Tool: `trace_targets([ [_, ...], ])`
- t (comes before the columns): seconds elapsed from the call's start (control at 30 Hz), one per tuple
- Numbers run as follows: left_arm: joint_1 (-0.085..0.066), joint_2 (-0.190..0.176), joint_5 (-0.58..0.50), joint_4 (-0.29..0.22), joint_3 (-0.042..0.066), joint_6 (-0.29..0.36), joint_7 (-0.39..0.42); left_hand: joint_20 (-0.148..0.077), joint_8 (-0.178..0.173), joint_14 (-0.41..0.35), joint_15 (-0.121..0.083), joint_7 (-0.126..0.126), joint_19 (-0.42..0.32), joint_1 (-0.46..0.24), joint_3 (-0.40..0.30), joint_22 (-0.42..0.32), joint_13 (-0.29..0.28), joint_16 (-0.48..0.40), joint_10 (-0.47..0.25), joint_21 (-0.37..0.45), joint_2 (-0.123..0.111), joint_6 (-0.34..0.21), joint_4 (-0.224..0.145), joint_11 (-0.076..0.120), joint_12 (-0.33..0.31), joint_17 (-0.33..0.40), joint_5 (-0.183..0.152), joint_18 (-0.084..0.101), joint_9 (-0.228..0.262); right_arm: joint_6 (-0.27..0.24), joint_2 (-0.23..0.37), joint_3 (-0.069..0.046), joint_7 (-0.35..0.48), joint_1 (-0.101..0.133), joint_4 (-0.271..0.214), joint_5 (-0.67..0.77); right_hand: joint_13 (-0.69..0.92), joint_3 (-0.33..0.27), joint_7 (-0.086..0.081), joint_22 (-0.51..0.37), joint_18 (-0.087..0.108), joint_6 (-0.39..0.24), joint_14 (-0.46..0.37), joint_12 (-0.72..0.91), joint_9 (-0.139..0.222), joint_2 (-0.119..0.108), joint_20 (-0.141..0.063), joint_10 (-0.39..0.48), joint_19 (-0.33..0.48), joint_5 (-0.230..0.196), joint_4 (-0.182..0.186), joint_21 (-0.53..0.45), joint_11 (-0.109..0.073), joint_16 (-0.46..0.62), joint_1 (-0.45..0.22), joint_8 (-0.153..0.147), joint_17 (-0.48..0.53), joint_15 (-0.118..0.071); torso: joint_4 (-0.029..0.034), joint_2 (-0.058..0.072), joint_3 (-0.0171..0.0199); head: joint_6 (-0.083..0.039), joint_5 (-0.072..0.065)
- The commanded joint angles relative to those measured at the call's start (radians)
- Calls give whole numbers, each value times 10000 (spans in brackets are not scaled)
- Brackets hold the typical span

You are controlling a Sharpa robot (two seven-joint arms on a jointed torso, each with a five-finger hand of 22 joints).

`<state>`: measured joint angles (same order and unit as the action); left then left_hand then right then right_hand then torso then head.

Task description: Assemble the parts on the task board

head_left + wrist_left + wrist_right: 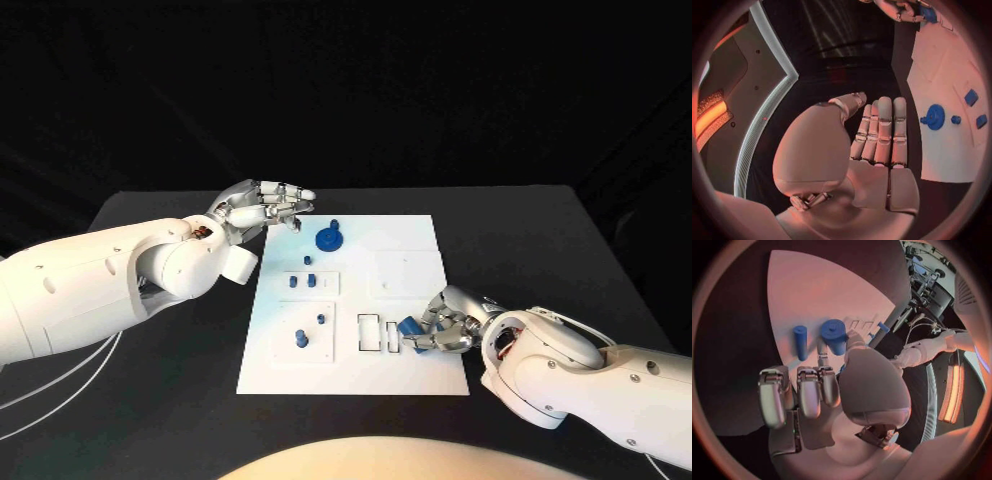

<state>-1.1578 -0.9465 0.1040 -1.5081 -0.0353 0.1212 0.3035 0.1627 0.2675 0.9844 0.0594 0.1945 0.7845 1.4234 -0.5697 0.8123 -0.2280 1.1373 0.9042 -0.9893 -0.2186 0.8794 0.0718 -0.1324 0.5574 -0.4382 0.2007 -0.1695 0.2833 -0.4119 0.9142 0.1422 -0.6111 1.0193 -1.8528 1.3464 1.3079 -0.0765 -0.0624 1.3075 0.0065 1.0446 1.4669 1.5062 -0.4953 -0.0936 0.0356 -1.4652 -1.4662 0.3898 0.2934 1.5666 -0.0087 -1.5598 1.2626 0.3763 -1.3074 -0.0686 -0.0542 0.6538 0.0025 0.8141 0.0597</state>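
On the left we find the left robot hand hovering over the black surface, just off the far left corner of the white board. Its fingers lie straight and side by side, and it holds nothing.

Moving right onto the board, a blue gear sits near the far edge. Below it small blue pegs stand in a square recess, and further toward us a blue pin stands in a second recess. Two empty slots lie beside that, near the board's middle.

At the right, the right robot hand rests over the board's near right edge, fingers curled around a short blue cylinder; a thinner blue rod stands near it on the board.

We judge these pieces light, rigid and smooth, hence liable to slip or roll. A pinch across the round sides, kept clear of the end that must enter a slot, looks safest.

Open room lies across the board's bare middle and right half. The right edge is close under the right robot hand, so a dropped piece could roll off onto the surface.
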Motion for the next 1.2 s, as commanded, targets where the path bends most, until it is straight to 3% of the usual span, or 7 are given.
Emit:
trace_targets([
  [0.03, -3, 7, -49, -5, 6, -162, 14, 20, 67, -70, 17, -6, 42, -63, 2, -9, 14, 13, -26, 54, -10, -75, 27, 36, 38, 10, 59, -139, -14, -435, 50, 22, 33, 58, -160, -605, 2004, 60, 54, 2633, -65, 132, 983, -52, -103, 113, -53, -631, -1046, 69, 1, 42, -69, -18, 35, 124, -2360, -86, -6, -4, -5, -33, -8],
  [0.27, -3, 21, -44, -2, 6, -157, 8, 20, 67, -70, 17, -6, 42, -63, 2, -9, 14, 13, -26, 54, -10, -75, 27, 36, 38, 10, 59, -139, -14, -806, 92, -6, 281, 289, -503, -1224, 2095, 147, 141, 2633, -65, 271, 998, 35, -98, 245, -97, -696, -1046, 212, -3, 42, -143, -43, -9, 225, -2438, -145, -3, -3, -4, -48, -8],
  [0.4, -3, 26, -42, -3, 5, -155, -3, 19, 72, -75, 14, -7, 46, -47, -5, -16, 16, 14, -31, 65, -6, -78, 20, 38, 47, 12, 63, -141, -15, -565, -67, -15, 328, 369, -572, -1553, 2107, 153, 153, 2633, -65, 299, 1001, 46, -96, 259, -109, -706, -1046, 229, 1, 42, -155, -47, -50, 247, -2450, -158, 0, 7, -1, -40, 3],
  [0.77, -3, 66, -38, -1, 4, -208, -33, 18, 73, -77, 12, -7, 49, -38, -8, -19, 18, 15, -34, 70, -5, -83, 15, 39, 53, 13, 64, -142, -17, -26, -977, 1, 200, 309, -93, -1528, 2063, 53, 134, 2633, -65, 271, 989, -26, -58, 236, -130, -675, -1046, 67, 5, 42, -145, -28, -463, 278, -2396, -161, 18, 15, 5, -31, 14],
  [1.2, -3, 72, -14, 1, 4, -225, -56, 17, 74, -81, 11, -6, 54, -24, -19, -24, 21, 15, -39, 77, 7, -89, 11, 39, 60, 15, 69, -143, -19, -121, -1485, 3, -40, 274, 381, -939, 2079, 2, 138, 2633, -65, 280, 992, -21, -49, 264, -130, -685, -1046, -72, 9, 42, -145, -31, -696, 326, -2408, -160, -4, 5, 4, -34, 56],
])
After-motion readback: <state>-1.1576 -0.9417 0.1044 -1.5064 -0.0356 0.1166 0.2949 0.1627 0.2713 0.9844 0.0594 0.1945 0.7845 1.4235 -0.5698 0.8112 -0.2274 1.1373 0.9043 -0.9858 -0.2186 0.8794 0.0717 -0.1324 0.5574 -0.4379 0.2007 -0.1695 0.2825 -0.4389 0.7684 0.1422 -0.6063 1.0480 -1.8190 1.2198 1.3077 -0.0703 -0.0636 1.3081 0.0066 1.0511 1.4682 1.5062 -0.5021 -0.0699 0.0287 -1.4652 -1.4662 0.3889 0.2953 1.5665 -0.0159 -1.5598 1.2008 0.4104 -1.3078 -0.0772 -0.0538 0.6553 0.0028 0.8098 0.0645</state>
